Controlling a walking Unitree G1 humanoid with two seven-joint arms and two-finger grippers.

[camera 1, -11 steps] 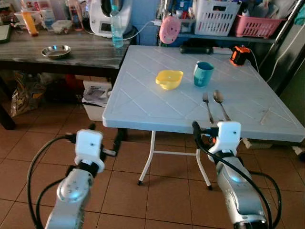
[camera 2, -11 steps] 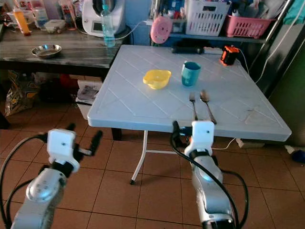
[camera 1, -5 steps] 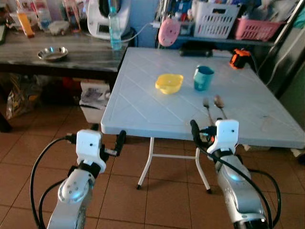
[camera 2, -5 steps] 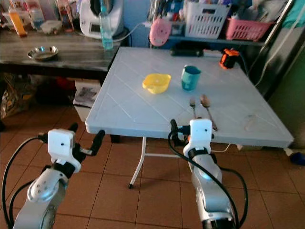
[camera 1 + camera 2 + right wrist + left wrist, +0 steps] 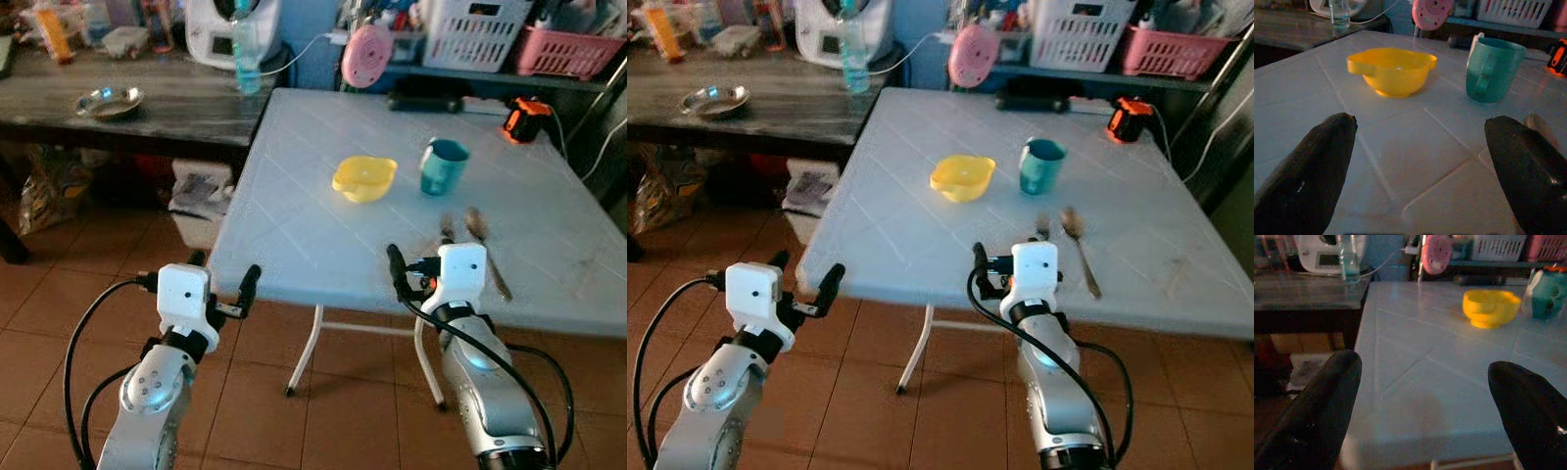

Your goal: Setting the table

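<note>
Where the head camera looks down, a pale blue desk (image 5: 323, 211) carries a yellow bowl (image 5: 363, 178) near its middle, a teal cup (image 5: 443, 166) just beside it on the robot's right, and a fork (image 5: 446, 228) and spoon (image 5: 486, 245) lying side by side nearer the front edge. The left pincer (image 5: 219, 281) is held in front of the desk's near left corner over the tiled floor (image 5: 49, 304), its fingers spread with nothing between them; the right pincer (image 5: 415, 271) is raised at the front edge, close to the fork, and one dark finger (image 5: 395, 264) shows beside its white housing. A dark wooden side desk (image 5: 147, 103) to the left bears a metal dish (image 5: 109, 101) and a water bottle (image 5: 245, 59). In the left wrist view, two black fingers (image 5: 1317, 411) stand wide apart, framing the desk edge, with the bowl and cup far across the top. In the right wrist view, the fingers (image 5: 1308, 171) are likewise spread and empty, low over the surface, the bowl and cup standing upright ahead and the spoon's tip by one finger.
</note>
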